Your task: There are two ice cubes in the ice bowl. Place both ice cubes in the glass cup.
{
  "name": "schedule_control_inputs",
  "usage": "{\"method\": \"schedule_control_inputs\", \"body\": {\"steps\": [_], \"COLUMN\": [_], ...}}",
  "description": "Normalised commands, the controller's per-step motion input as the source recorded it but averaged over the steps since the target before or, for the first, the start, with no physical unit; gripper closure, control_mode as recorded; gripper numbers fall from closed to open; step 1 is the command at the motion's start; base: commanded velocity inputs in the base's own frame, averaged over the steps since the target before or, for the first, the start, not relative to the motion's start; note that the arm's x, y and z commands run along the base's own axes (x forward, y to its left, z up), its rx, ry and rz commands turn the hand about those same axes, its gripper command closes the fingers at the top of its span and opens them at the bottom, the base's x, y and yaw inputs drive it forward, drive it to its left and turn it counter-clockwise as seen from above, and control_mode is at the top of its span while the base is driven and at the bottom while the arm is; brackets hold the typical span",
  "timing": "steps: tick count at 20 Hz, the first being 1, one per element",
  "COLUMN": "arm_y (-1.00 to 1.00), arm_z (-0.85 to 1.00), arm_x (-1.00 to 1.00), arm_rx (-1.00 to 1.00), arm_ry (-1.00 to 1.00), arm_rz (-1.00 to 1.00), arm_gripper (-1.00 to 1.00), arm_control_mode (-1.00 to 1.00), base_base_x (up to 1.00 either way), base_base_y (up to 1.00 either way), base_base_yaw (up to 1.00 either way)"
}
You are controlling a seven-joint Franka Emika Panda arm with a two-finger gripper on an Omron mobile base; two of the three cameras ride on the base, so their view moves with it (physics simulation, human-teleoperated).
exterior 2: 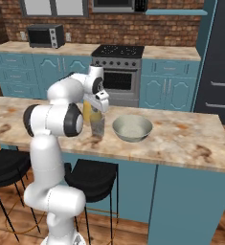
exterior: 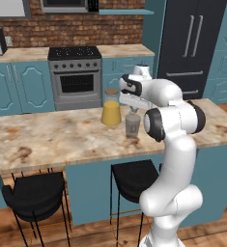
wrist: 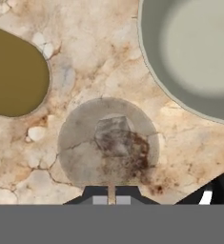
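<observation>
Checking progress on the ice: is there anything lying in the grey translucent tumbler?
Yes, the hand view looks straight down into the grey translucent tumbler and shows one faceted cube on its bottom.

A marble counter (exterior 2: 181,139) carries the ice bowl (exterior 2: 132,128); the glass cup (exterior 2: 97,125) stands beside a yellow jar (exterior: 111,112).

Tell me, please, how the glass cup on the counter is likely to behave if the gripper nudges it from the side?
The glass cup is a handleless, straight-sided tumbler, so it would probably slide on the smooth stone counter rather than roll. It looks taller than wide, so a high nudge might tip it. It stands close to the yellow jar and could bump it.
</observation>
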Motion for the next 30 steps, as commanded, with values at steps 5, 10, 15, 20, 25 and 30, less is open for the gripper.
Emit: {"method": "schedule_control_inputs", "body": {"steps": [5, 10, 15, 20, 25, 30], "arm_y": [0.00, 0.00, -0.01, 0.00, 0.00, 0.00], "arm_z": [-0.08, -0.18, -0.23, -0.28, 0.06, 0.48], "arm_x": [0.29, 0.24, 0.14, 0.00, 0.01, -0.94], "arm_rx": [0.00, 0.00, 0.00, -0.02, 0.00, 0.00], "arm_ry": [-0.01, -0.06, -0.10, -0.05, -0.07, -0.32], "arm_rz": [0.00, 0.00, 0.00, 0.00, 0.00, 0.00], "arm_gripper": [1.00, 1.00, 1.00, 1.00, -1.00, -1.00], "arm_control_mode": [-1.00, -1.00, -1.00, -1.00, -1.00, -1.00], "base_base_x": [0.00, 0.00, 0.00, 0.00, 0.00, 0.00], "base_base_y": [0.00, 0.00, 0.00, 0.00, 0.00, 0.00], "base_base_yaw": [0.00, 0.00, 0.00, 0.00, 0.00, 0.00]}}
